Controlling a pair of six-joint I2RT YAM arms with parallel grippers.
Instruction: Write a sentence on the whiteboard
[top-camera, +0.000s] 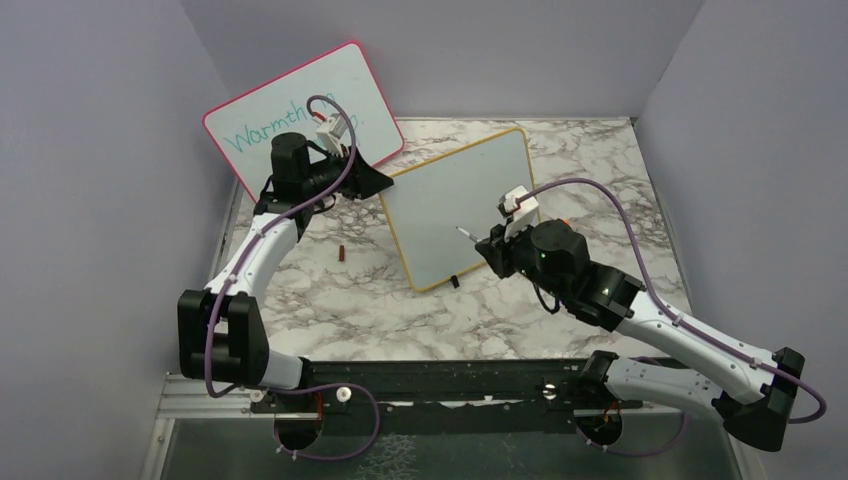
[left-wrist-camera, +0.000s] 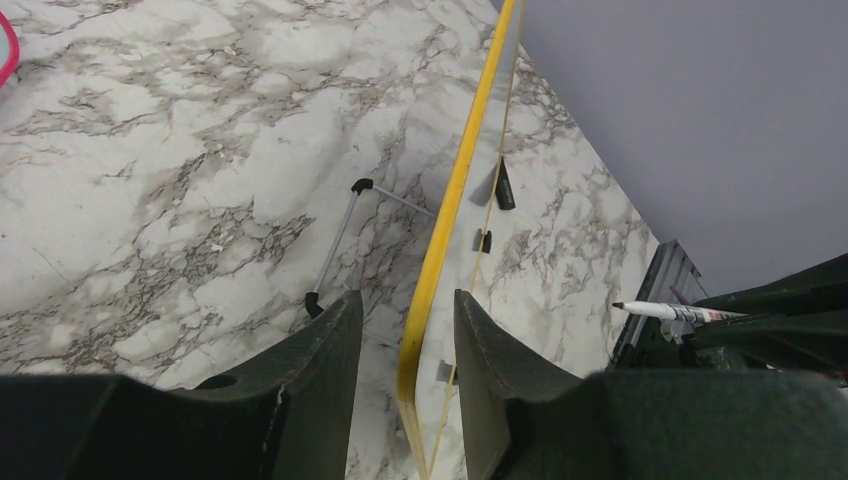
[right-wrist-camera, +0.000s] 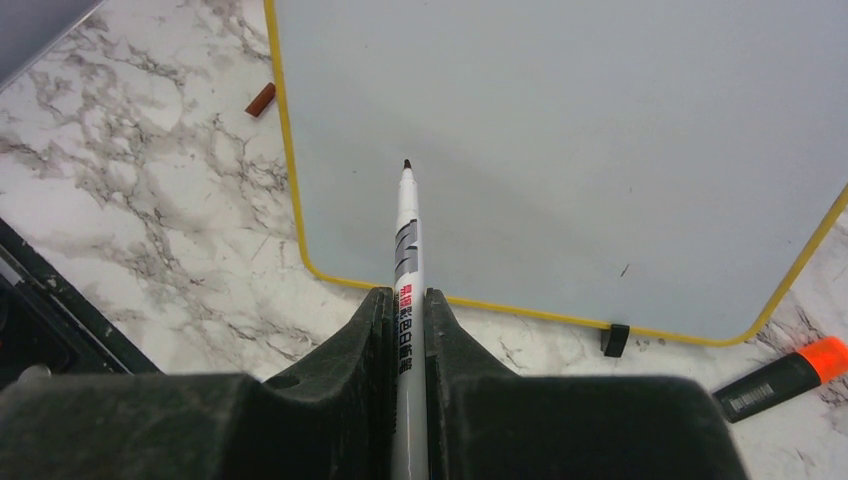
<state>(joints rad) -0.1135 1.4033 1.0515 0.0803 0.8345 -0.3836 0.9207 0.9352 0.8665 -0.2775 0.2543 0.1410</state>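
Marble table (top-camera: 330, 300), whiteboard (top-camera: 450, 200), brown cap (top-camera: 342, 252), orange marker (right-wrist-camera: 780, 375)

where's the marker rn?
Right of centre in the top view, the marker is clamped in the right gripper. Its tip points at the blank face of the yellow-framed whiteboard, just inside the board's near edge.

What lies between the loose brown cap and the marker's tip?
In the right wrist view: from the cap, bare table, then the yellow frame and blank surface of the whiteboard, up to the marker.
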